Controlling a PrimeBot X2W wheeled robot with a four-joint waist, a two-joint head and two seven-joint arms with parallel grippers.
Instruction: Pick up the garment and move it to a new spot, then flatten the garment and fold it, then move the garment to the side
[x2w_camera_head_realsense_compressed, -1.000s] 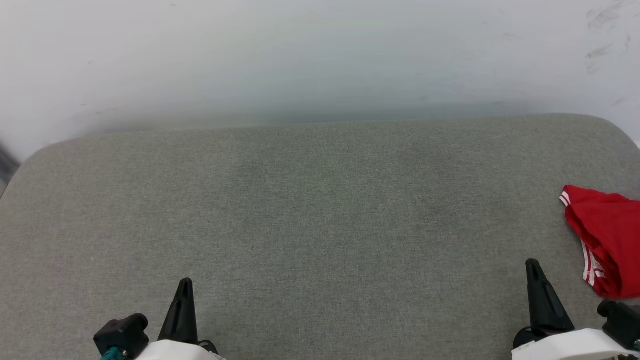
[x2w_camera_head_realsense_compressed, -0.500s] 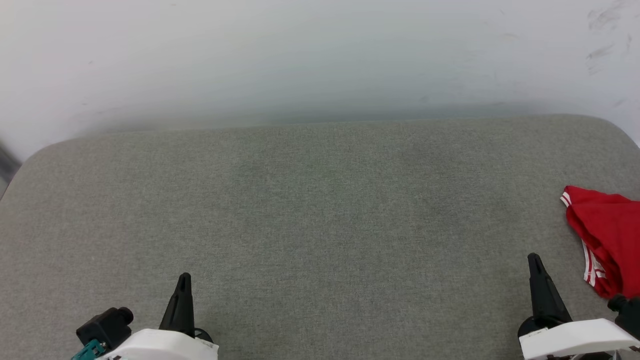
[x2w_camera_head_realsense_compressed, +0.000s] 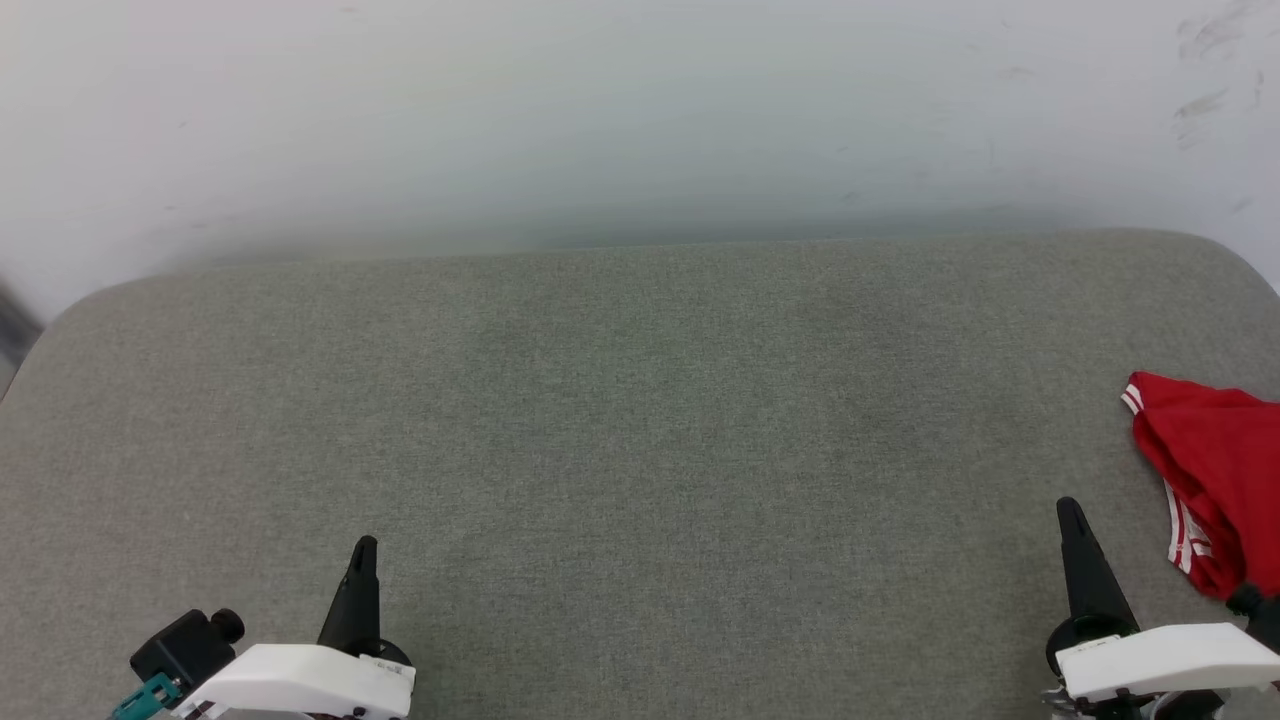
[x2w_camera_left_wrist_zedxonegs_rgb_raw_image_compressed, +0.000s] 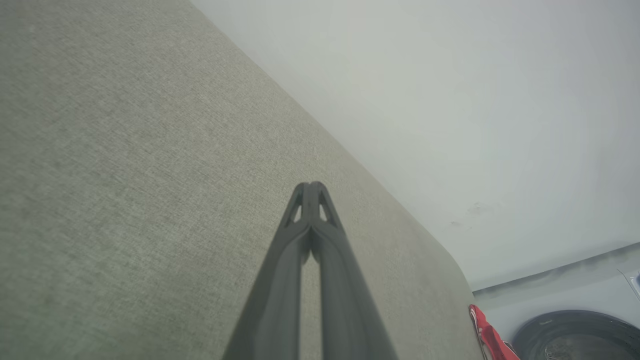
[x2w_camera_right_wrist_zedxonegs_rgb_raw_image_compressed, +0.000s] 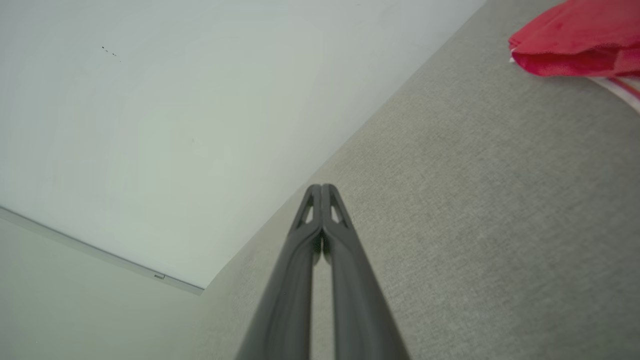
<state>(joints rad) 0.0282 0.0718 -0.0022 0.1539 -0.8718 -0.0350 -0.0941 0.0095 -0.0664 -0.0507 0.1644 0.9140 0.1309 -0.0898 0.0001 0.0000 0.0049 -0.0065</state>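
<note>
**Item 1. Left hand** (x2w_camera_head_realsense_compressed: 364, 548): lower left of the head view. White housing with a black and teal fitting at its side. The two dark fingers are pressed together tip to tip with nothing between them. It sits over bare fabric, well apart from the garment. The tips do not touch the surface.

**Item 2. Right hand** (x2w_camera_head_realsense_compressed: 1068, 508): lower right of the head view. White housing. The fingers are closed tight against each other and hold nothing.

**Item 3. Garment** (x2w_camera_head_realsense_compressed: 1215, 465): red, crumpled in a heap, with white and red striped trim showing at two edges. It lies on the bench at its right end, cut off by the head view's right border. It is just beside the right hand, on its outer side and slightly beyond it. The fingers are clear of the cloth. Contact at the housing cannot be told.

**Item 4. Bench** (x2w_camera_head_realsense_compressed: 640, 420): grey woven upholstery with rounded far corners.

**Item 5. Wall** (x2w_camera_head_realsense_compressed: 600, 120): pale, directly behind the bench's far edge, with dark scuffs at the upper right.

**Item 6. Appliance** (x2w_camera_left_wrist_zedxonegs_rgb_raw_image_compressed: 575, 332): pale body with a dark round door, seen past the bench's right end in the left wrist view.
</note>
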